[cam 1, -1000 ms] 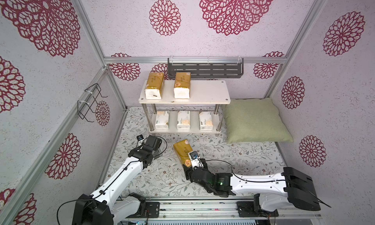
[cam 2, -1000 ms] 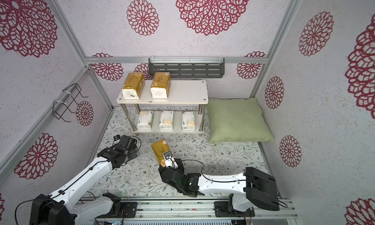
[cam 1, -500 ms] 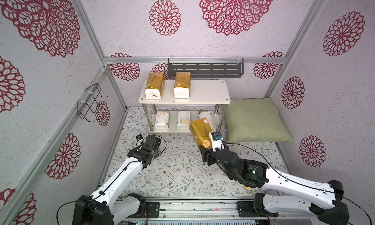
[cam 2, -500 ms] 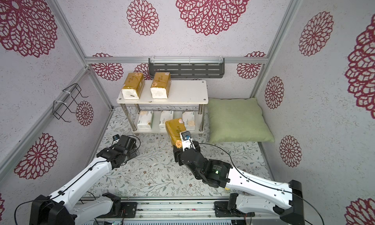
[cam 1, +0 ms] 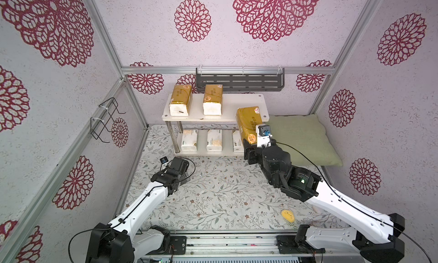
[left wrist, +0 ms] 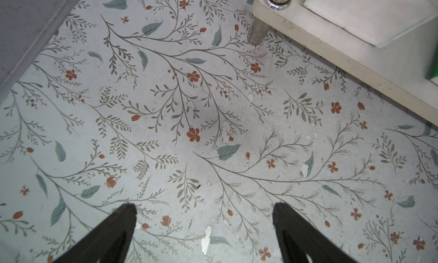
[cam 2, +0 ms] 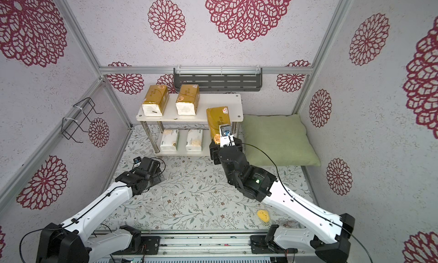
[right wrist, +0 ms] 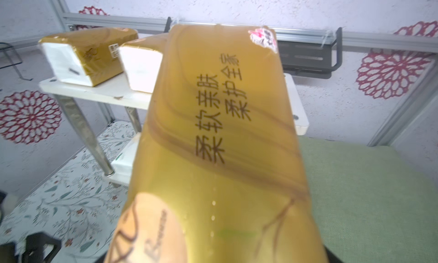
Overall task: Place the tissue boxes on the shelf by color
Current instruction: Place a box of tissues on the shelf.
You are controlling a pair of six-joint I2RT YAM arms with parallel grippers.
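The white two-tier shelf (cam 1: 233,105) (cam 2: 213,100) stands at the back. Two gold tissue boxes (cam 1: 181,100) (cam 1: 213,99) lie on its top board. White ones (cam 1: 189,139) (cam 1: 214,139) lie on the lower board, a third (cam 1: 237,143) partly hidden. My right gripper (cam 1: 250,144) (cam 2: 219,143) is shut on the near end of a third gold pack (cam 1: 248,124) (right wrist: 213,143), raised and tilted before the shelf's right end. In the right wrist view the pack hides the jaws. My left gripper (cam 1: 181,177) (left wrist: 203,208) hangs open over the bare floor, near the shelf's left leg (left wrist: 258,32).
A green pillow (cam 1: 301,136) (right wrist: 367,190) lies right of the shelf. A dark grey slotted rack (cam 1: 239,81) hangs on the back wall, a black wire rack (cam 1: 104,122) on the left wall. A small yellow scrap (cam 1: 288,215) lies on the floor near the front right.
My right arm has lifted the gold pack off the floor and carried it back and to the right, up to the shelf's right end. The left arm has stayed put.
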